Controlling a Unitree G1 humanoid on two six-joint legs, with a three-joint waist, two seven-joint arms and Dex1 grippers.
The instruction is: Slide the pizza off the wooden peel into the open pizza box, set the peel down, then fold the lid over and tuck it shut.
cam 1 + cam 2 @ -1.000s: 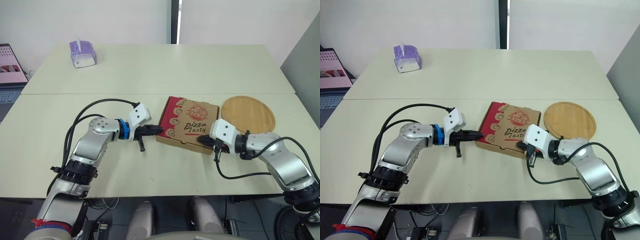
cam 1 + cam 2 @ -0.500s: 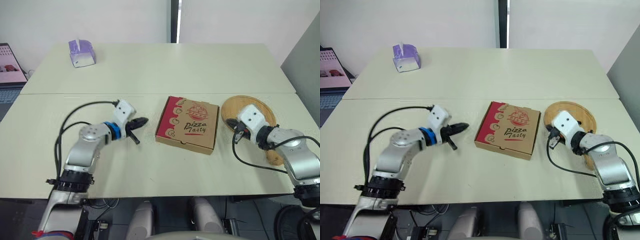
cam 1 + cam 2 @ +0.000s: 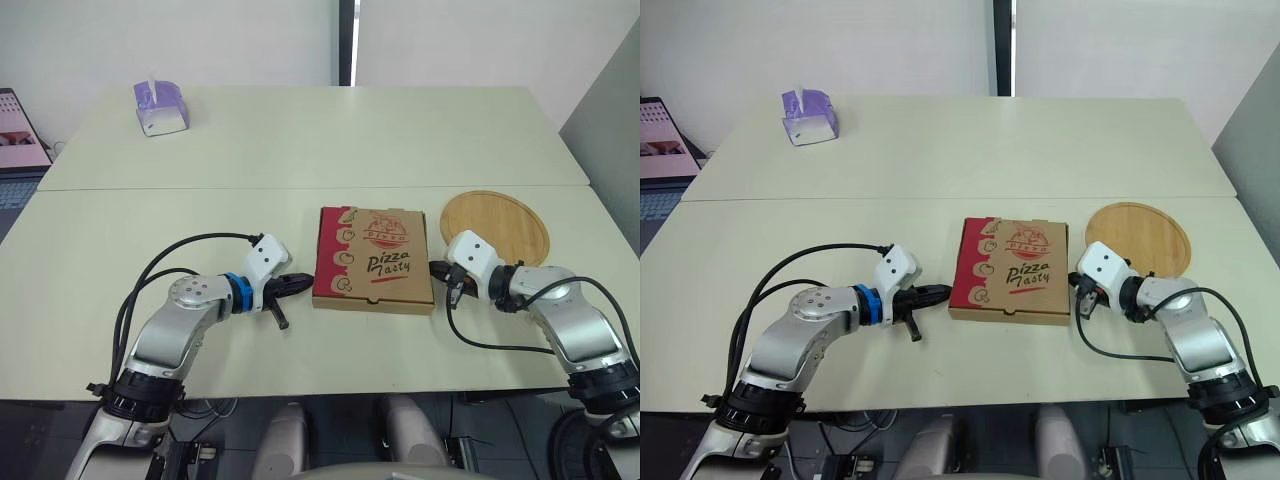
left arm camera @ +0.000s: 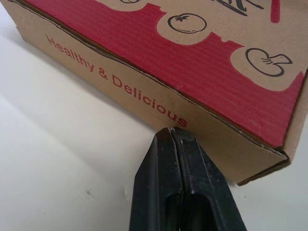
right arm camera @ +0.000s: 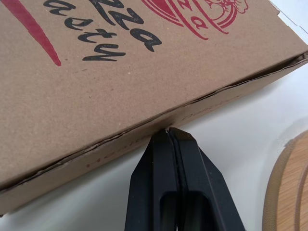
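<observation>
1. On the near bench [image 3: 150, 220], the pizza box [image 3: 372, 258] lies flat and closed between the two arms. The wooden peel [image 3: 497, 225] lies bare just beside its far right corner.
2. The left fingers [image 3: 303, 284] are pressed together and hold nothing. Their tips touch the box's left side wall, just under the edge of the lid [image 4: 216, 62].
3. The right fingers [image 3: 438, 270] are likewise closed and empty, with their tips against the right side wall.
4. This looks like the final tuck. The peel is set down and the lid is folded over, so only seating the lid's flaps seems left.
5. Press inward from both sides with even force. A harder push from one side would likely slide or turn the light box on the smooth bench.
6. A thin dark seam shows between lid and wall in both wrist views. Aim the tips at that line so the flap goes in rather than the wall caving.
7. Keep the pressure gentle, because corrugated card creases easily under narrow tips.
</observation>
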